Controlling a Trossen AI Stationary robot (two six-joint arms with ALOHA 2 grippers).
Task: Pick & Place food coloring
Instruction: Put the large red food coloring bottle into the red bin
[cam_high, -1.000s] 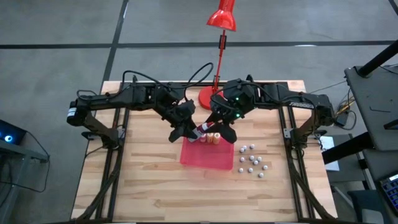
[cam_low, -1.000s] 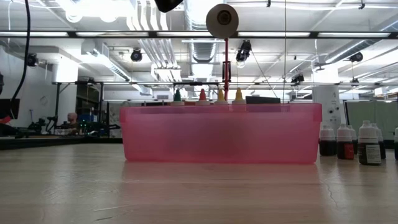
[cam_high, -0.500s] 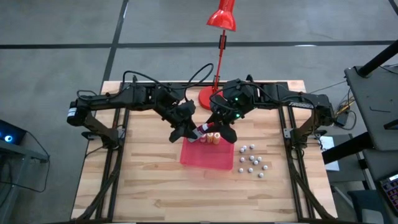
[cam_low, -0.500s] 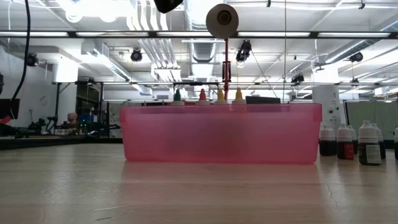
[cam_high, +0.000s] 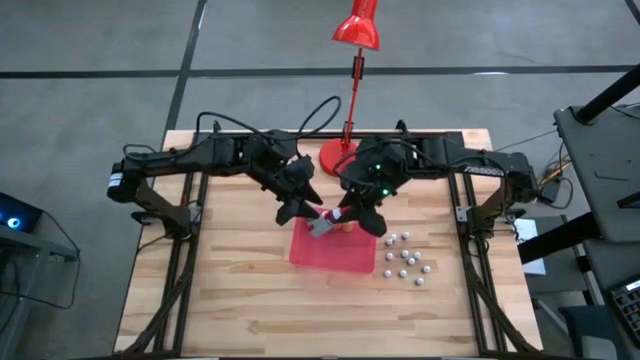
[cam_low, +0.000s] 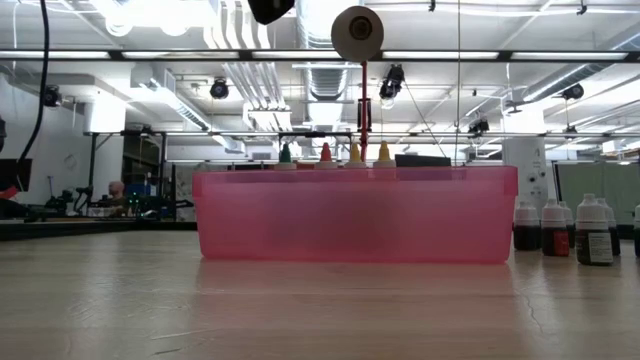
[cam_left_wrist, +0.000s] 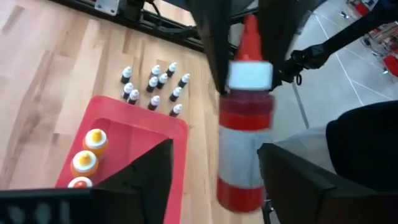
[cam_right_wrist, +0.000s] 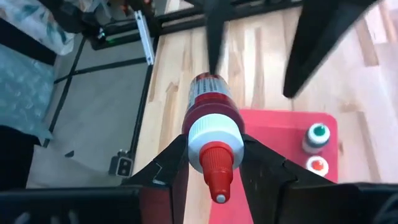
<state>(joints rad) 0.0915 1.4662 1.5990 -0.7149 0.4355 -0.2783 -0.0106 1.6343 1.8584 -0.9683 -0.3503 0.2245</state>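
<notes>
The right gripper (cam_right_wrist: 214, 163) clamps the red-capped food-coloring bottle (cam_right_wrist: 208, 127) by its neck above the translucent red plastic tray (cam_high: 330, 252), apparently for placing; at nine o'clock, the left gripper (cam_left_wrist: 214, 171) stands spread, empty.

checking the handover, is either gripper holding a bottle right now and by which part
The right gripper grips the red-capped food coloring bottle at its neck, below the cap. The left gripper stands open around its body, holding nothing.

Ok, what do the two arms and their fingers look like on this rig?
Both arms are matte black with chunky joints. Loose black cables loop above the left arm; a small green light glows on the right arm. The fingers are dark, flat, tapering blades.
</notes>
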